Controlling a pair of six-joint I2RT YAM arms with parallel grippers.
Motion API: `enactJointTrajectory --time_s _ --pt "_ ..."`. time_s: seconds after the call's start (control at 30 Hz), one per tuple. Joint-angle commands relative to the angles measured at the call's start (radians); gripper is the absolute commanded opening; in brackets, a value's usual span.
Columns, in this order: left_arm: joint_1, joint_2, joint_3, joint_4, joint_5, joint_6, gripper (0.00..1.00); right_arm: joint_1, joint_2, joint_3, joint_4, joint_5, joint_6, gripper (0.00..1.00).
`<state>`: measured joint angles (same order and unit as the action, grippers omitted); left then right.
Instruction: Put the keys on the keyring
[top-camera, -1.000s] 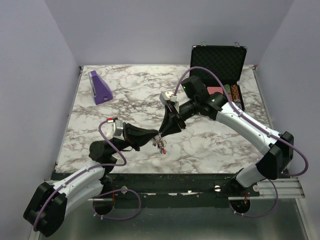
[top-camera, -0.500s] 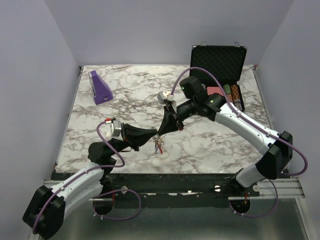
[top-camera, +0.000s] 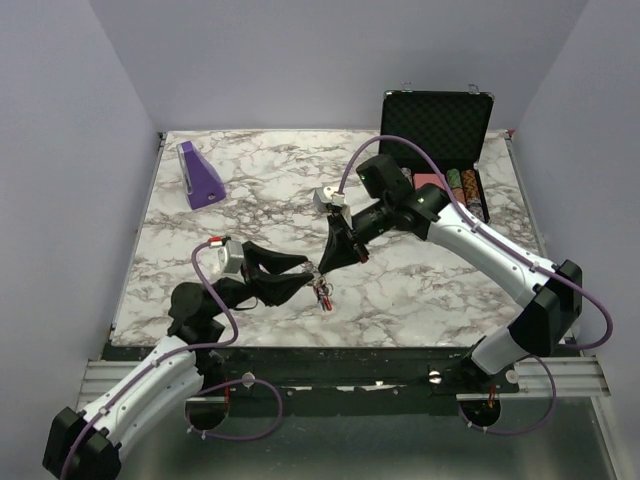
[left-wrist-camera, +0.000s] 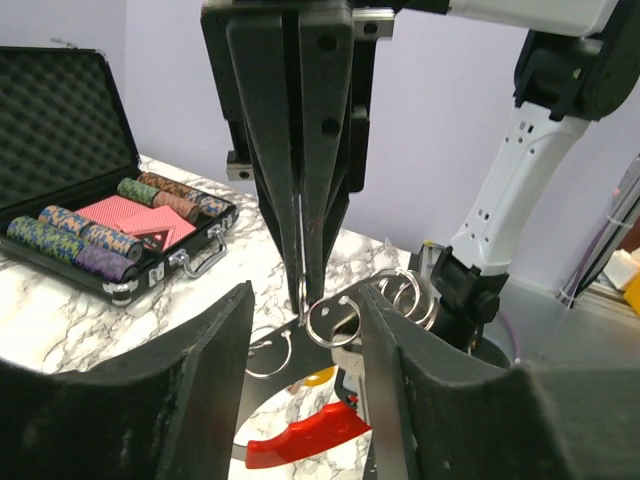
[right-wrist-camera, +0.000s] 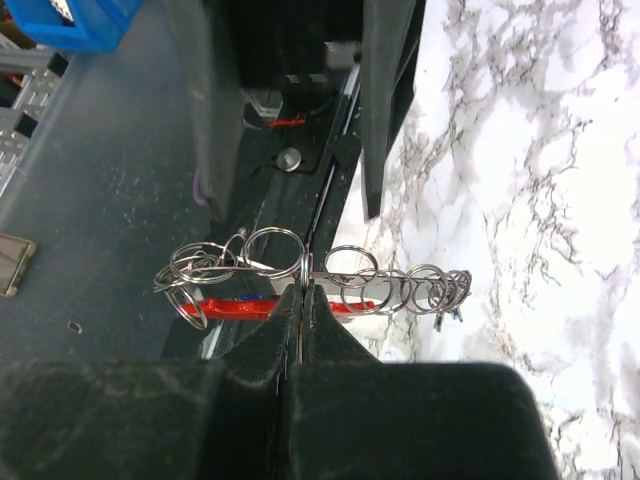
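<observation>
The keyring (left-wrist-camera: 333, 318) is a bunch of thin metal rings on a flat metal piece, with a red crescent (left-wrist-camera: 305, 440) under it. My right gripper (right-wrist-camera: 302, 292) is shut on one ring (right-wrist-camera: 303, 268) and holds the bunch up over the table's front middle (top-camera: 321, 291). My left gripper (left-wrist-camera: 305, 385) is open, with its fingers (left-wrist-camera: 160, 400) on either side of the bunch and apart from it. A yellow key head (left-wrist-camera: 318, 377) shows behind the rings. Small blue key heads (right-wrist-camera: 452, 314) hang at the far end of the row of rings.
An open black case (top-camera: 437, 120) with poker chips and cards stands at the back right. A purple wedge-shaped object (top-camera: 200, 176) sits at the back left. The table's front edge and a dark rail lie just below the bunch.
My right gripper closed onto a ring of the bunch. My left gripper, shut before, has opened and let go, and its arm has drawn back slightly to the left.
</observation>
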<state>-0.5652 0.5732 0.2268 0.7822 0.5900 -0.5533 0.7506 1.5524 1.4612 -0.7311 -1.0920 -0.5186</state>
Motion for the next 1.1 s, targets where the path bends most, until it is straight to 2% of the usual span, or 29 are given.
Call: enactJointTrajectory --time_s 0.0,0.1,0.2,0.23,0.3,0.47,0.67,0.8,1.07 --pt "-0.001 -0.113 0.15 -0.458 -0.097 0.075 0.7 0.004 0.032 0.085 -0.172 0.072 -0.116 0.01" --pt "-0.001 -0.127 0.265 -0.732 -0.214 0.055 0.9 0.01 0.075 0.137 -0.298 0.127 -0.19 0.01" --pt "-0.001 -0.084 0.354 -0.9 -0.158 0.096 0.92 0.01 0.104 0.175 -0.407 0.158 -0.251 0.01" --pt "-0.001 -0.063 0.371 -0.935 -0.129 0.102 0.96 0.012 0.11 0.183 -0.436 0.167 -0.264 0.01" --pt "0.001 -0.026 0.405 -0.98 -0.079 0.136 0.97 0.013 0.121 0.198 -0.473 0.185 -0.284 0.01" --pt "-0.01 0.02 0.424 -0.985 0.017 0.268 0.85 0.013 0.155 0.235 -0.539 0.21 -0.313 0.01" --pt "-0.094 0.099 0.468 -0.972 -0.045 0.361 0.81 0.016 0.19 0.254 -0.571 0.187 -0.322 0.01" --pt "-0.125 0.189 0.52 -0.997 -0.087 0.351 0.76 0.016 0.209 0.261 -0.573 0.181 -0.314 0.01" --pt "-0.173 0.304 0.574 -1.046 -0.147 0.296 0.6 0.016 0.213 0.26 -0.556 0.185 -0.285 0.01"
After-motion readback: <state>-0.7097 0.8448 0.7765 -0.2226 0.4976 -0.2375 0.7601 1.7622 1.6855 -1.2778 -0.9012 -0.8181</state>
